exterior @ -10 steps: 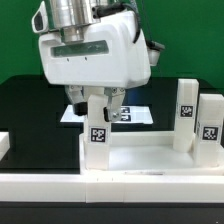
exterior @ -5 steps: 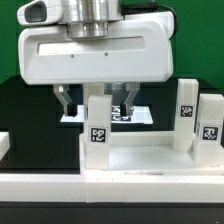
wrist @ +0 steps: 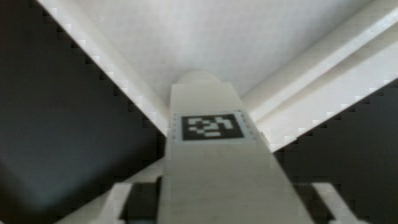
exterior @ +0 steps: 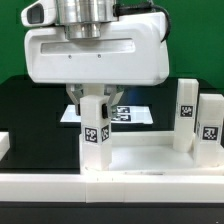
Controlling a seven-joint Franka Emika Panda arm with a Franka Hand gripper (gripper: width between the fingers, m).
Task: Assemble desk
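The pincer (exterior: 96, 105) is hanging straight down from the arm's large white head and is closing its two fingers (exterior: 79, 98) on the top of an upright white post leg (exterior: 96, 133); the fingers are sitting against both sides of the leg, so the pincer is gripping the leg.

This leg is standing at the near corner of the tabletop panel (exterior: 150, 160), on the exterior view's left, with its black-and-white tag (exterior: 96, 133) facing the camera. The panel is lying flat on the black table (exterior: 30, 110), raised rim upward.

Two more legs (exterior: 186, 115) are standing upright at the panel's end on the exterior view's right, one just beside the other, each showing a tag.

The marker board (exterior: 137, 116) is lying flat on the table behind the gripped leg, partly hidden by it.

In the wrist view, the gripped leg (wrist: 217, 150) is filling the centre, its tag (wrist: 210, 126) facing the lens, with the panel's white rim (wrist: 311, 80) running behind it.
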